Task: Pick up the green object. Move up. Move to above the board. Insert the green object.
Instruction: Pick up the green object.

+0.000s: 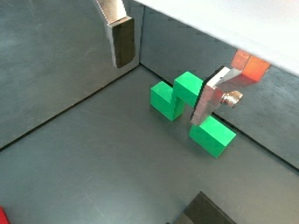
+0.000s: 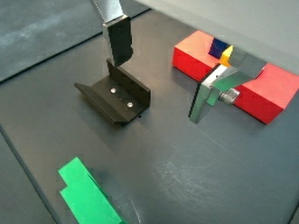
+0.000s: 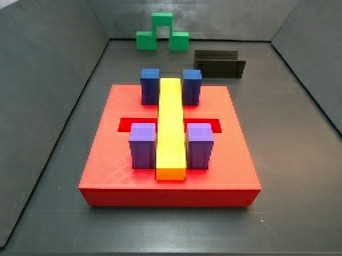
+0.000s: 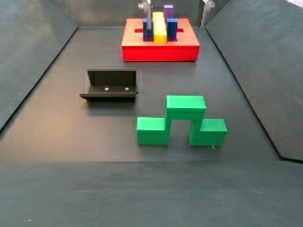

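Note:
The green object [image 4: 178,121] is a bright green arch-shaped piece lying on the dark floor, apart from the board. It also shows at the far end in a side view [image 3: 162,34] and in both wrist views [image 1: 172,94] [image 2: 86,194]. The board [image 3: 107,170] is a red slab bearing a yellow bar [image 3: 170,125] and blue and purple blocks; it also shows in a side view [image 4: 160,51] and a wrist view [image 2: 193,56]. My gripper [image 1: 162,92] [image 2: 158,89] is open and empty, held above the floor over the green object. Nothing is between the fingers [image 1: 121,42].
The fixture [image 4: 110,86] stands on the floor between the board and the green object; it also shows in a side view [image 3: 221,66] and a wrist view [image 2: 117,98]. Grey walls enclose the floor on all sides.

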Motion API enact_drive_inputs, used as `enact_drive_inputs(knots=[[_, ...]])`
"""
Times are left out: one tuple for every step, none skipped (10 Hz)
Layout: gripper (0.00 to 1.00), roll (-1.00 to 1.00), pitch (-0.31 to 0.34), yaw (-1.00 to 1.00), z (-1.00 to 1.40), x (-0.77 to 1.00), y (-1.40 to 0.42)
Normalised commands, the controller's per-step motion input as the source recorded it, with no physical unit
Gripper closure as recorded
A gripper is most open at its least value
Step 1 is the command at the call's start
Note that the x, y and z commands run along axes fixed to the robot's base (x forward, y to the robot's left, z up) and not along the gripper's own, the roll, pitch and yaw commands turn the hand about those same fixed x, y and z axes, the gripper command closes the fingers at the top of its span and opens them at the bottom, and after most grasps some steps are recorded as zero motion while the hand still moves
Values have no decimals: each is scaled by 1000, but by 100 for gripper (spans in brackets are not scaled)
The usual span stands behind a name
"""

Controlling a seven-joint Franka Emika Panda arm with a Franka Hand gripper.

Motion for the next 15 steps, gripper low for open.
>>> enact_drive_inputs(knots=[[0,-7,0,0,-31,0,63],[0,0,0,0,-83,0,169],[0,-7,0,-46,-34,34,551],[0,-4,0,-177,-106,60,749],[0,0,0,-237,-163,49,800],[0,0,0,-240,-174,49,800],[0,0,0,-249,-251,91,791],[0,120,3,-249,-377,177,703],[0,141,0,-243,-437,180,694],[0,123,0,-226,-480,86,680],[0,56,0,-203,-529,0,617],[0,9,-26,-211,-577,0,637],[0,-63,-34,-97,-337,-20,343],[0,-94,-30,-31,-240,-71,226],[0,-160,-4,-14,0,-77,314]])
